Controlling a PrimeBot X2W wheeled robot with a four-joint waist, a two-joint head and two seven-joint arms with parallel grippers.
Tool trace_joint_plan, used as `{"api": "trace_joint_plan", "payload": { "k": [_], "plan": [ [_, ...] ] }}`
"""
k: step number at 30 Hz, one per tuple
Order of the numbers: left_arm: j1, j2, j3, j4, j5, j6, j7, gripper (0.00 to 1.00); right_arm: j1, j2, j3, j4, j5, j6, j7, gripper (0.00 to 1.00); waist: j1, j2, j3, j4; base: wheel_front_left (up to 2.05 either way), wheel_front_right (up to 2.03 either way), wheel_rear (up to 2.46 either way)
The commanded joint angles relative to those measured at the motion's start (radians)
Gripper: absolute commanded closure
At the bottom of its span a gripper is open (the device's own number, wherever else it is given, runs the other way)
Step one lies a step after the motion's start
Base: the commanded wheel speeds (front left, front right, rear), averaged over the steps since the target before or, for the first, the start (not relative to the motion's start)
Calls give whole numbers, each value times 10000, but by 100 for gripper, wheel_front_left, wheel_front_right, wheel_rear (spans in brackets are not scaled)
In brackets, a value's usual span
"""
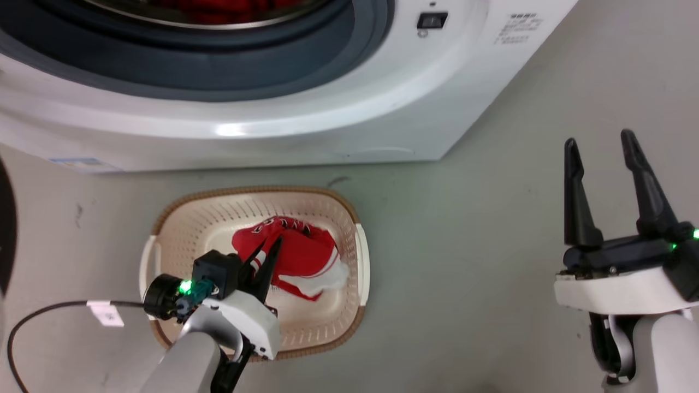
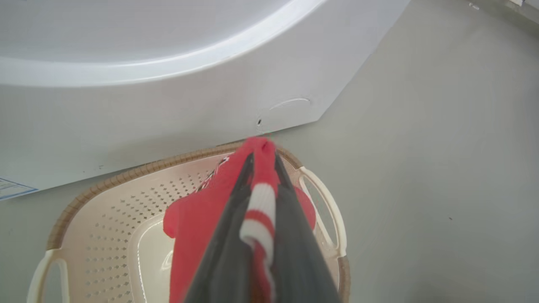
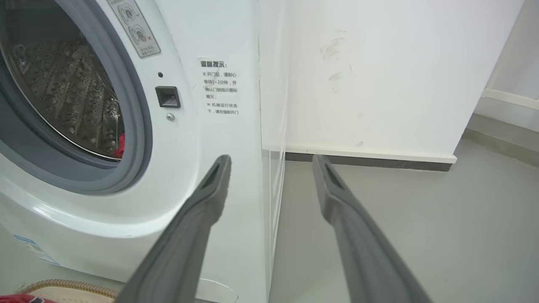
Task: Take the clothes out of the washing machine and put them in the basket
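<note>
A red jersey with white trim hangs bunched above the cream basket, which stands on the floor in front of the washing machine. My left gripper hangs over the basket, shut on a fold of that jersey. More red clothes show inside the drum, low down at the porthole's edge in the right wrist view. My right gripper is open and holds nothing, off to the right of the machine's front corner.
A black cable with a white tag trails over the floor left of the basket. The dark door edge shows at the far left. A white wall with skirting stands right of the machine, with grey floor before it.
</note>
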Motion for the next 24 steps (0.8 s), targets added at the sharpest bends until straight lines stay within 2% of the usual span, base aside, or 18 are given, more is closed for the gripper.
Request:
{"api": "trace_joint_plan", "payload": {
  "k": [1,13,24],
  "plan": [
    [-389,-23,-71,427,-18,-46,-119,100,-268,9,-25,-92,29,-7,-24,0,-2,0,836,-254,0,0,0],
    [-3416,-339,-971,4941,-471,-150,-340,100,-1252,9,-268,-493,194,-7,-24,0,-2,0,3197,-598,0,0,0],
    [-5649,-742,-1660,8095,-799,-149,-130,100,-1590,9,-255,-683,313,-7,-24,0,-2,0,4344,-699,0,0,0]
  ]
}}
